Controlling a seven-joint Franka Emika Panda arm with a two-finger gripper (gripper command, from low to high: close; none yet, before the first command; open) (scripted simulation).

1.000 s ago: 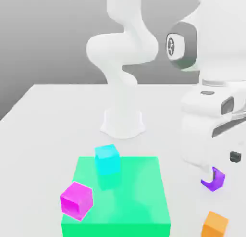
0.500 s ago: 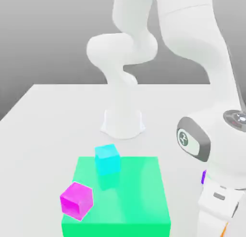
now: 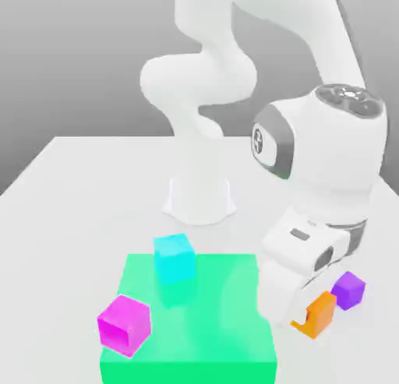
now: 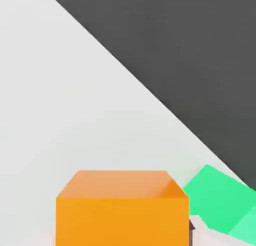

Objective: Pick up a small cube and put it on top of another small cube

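Just past the green block's (image 3: 195, 371) right edge, the tool (image 3: 306, 320) is clamped on the orange cube (image 3: 319, 315); the pick looks done. Beyond sits the purple cube (image 3: 348, 291), probably the base: carry above it, line up, lower gently.

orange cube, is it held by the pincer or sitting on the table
Held: the orange cube sits at the pincer, one finger overlapping it in the exterior view.

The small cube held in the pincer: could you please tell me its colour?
The cube is plain orange, best seen in the hand view.
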